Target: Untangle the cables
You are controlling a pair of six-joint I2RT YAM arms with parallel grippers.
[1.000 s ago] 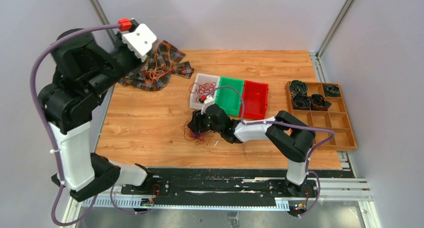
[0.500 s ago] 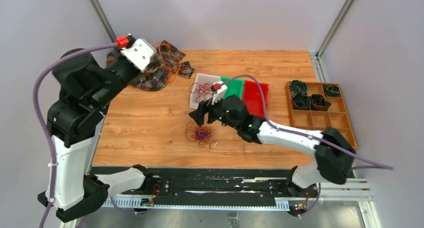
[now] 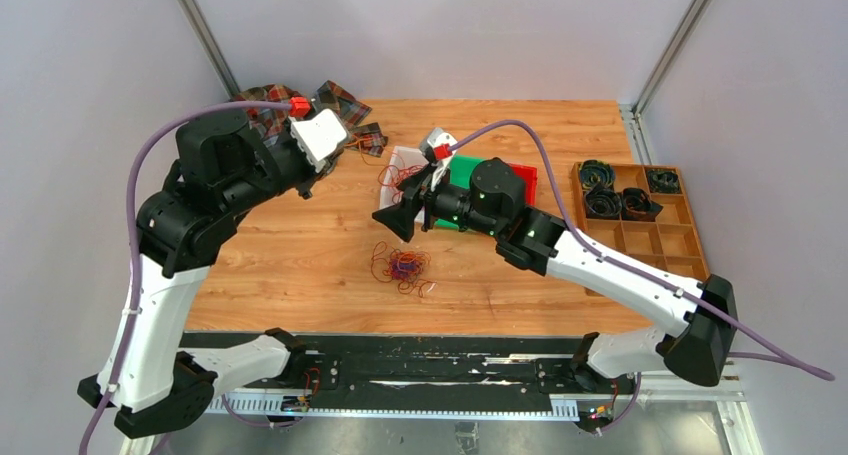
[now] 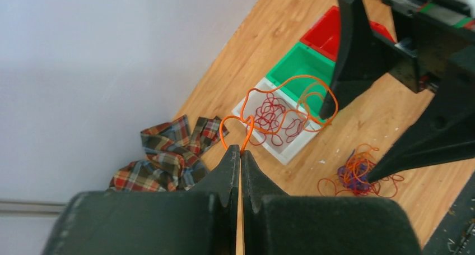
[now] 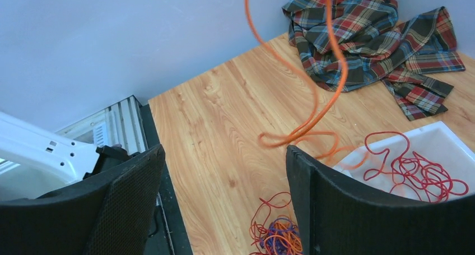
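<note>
A tangle of red, orange and purple cables [image 3: 402, 267] lies on the wooden table; it also shows in the left wrist view [image 4: 358, 171] and the right wrist view [image 5: 277, 235]. My left gripper [image 3: 340, 155] is shut on an orange cable [image 4: 291, 98], whose loops hang in the air over the white bin. The orange cable [image 5: 313, 70] dangles in front of my right gripper. My right gripper [image 3: 408, 203] is open and empty, raised above and behind the tangle. A bunch of red cable [image 3: 402, 180] lies in the white bin.
White bin [image 3: 388, 203], green bin [image 3: 462, 180] and red bin [image 3: 515, 200] stand side by side mid-table. A plaid cloth [image 3: 340, 100] lies at the back left. A wooden compartment tray [image 3: 680, 245] with black coils stands at the right.
My left arm has come down near the plaid cloth, carrying the orange cable. My right gripper has risen off the tangle and moved back, open.
</note>
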